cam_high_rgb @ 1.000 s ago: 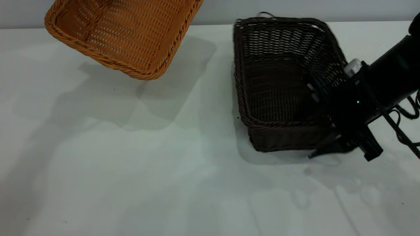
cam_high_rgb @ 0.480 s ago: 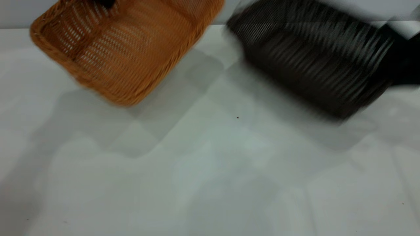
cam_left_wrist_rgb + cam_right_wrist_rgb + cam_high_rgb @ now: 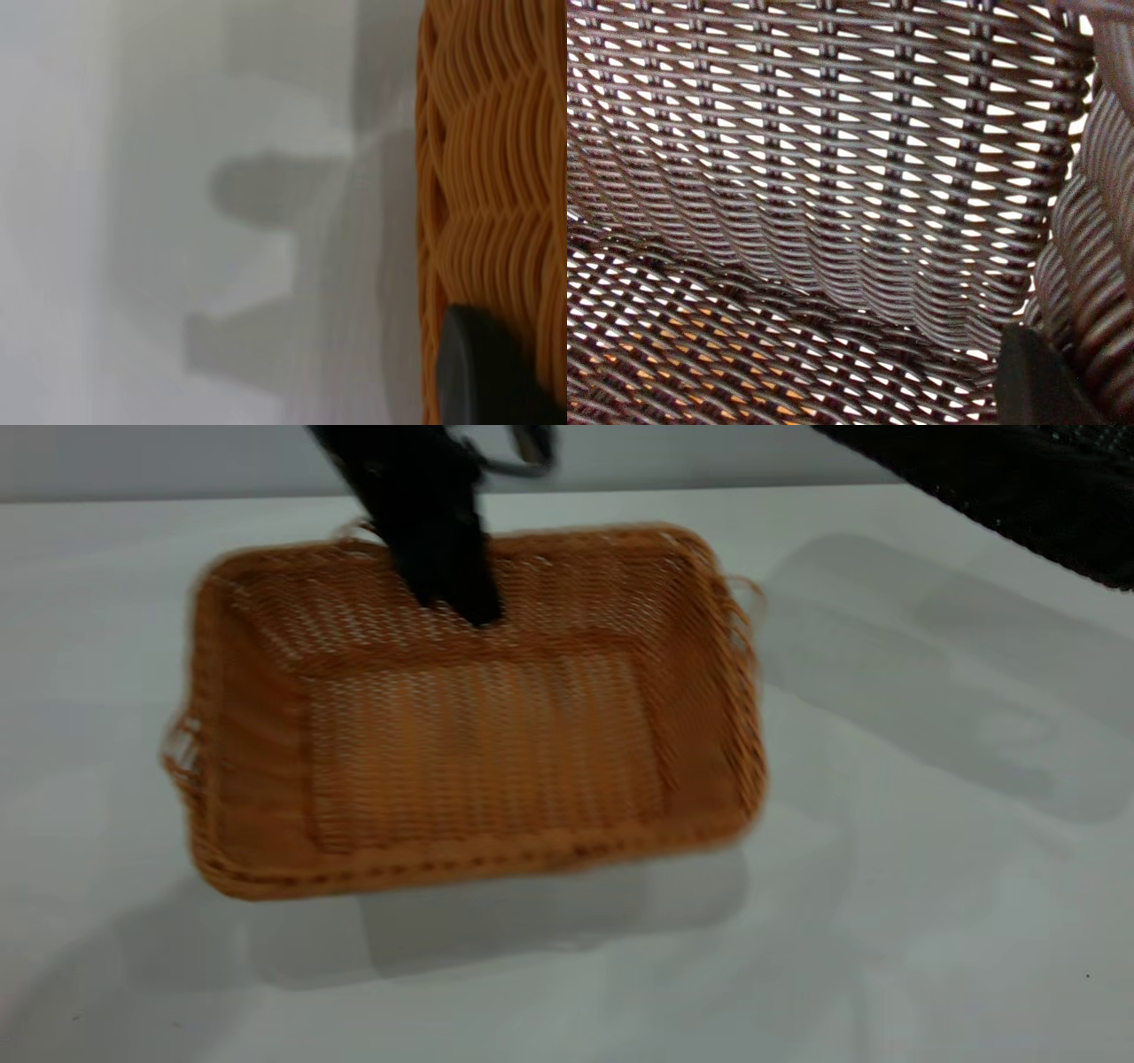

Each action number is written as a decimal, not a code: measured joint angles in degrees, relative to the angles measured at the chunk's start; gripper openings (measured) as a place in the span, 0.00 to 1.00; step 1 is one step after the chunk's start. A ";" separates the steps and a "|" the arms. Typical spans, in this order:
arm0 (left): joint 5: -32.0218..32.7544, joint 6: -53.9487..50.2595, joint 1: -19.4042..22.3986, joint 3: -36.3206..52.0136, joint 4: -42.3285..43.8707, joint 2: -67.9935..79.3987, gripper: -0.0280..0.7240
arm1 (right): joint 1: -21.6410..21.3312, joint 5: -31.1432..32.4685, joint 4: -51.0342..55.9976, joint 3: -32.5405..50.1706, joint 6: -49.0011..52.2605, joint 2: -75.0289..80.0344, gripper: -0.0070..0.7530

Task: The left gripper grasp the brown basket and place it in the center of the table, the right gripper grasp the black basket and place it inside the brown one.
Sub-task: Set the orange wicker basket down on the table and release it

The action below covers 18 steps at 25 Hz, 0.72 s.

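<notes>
Brown basket (image 3: 469, 753): orange-tan wicker, held at its far rim by the left gripper (image 3: 452, 593), jaws closed on it, over the worktop (image 3: 886, 921).
Black basket (image 3: 1019, 487): dark open weave, raised at upper right; right jaws cannot be told.

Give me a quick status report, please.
Left claw gripping orange-tan woven wicker basket mid-table. Dark woven wicker basket aloft, far right. Right claw unseen.

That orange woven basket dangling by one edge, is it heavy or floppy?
Probably light: the left end effector carries the brown basket by one long rim. Likely stiff, since it keeps its rectangular shape. Held off-centre, it may swing.
</notes>
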 joint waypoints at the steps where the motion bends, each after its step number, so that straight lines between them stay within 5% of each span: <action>1: -1.63 0.96 -1.44 0.00 -0.05 0.51 0.15 | 0.00 0.41 -0.58 0.00 0.00 0.00 0.12; 5: -5.39 1.94 -5.36 -0.07 -0.51 1.34 0.24 | 0.00 1.02 -1.39 0.00 -0.05 0.00 0.12; 14: -11.72 -4.59 -7.58 -0.12 -0.57 1.01 0.73 | 0.07 3.53 -1.45 -0.05 0.26 0.00 0.12; 18: -11.76 -15.28 -5.63 -0.12 -0.17 -3.75 0.77 | 1.91 3.75 -1.45 -0.05 2.25 0.00 0.12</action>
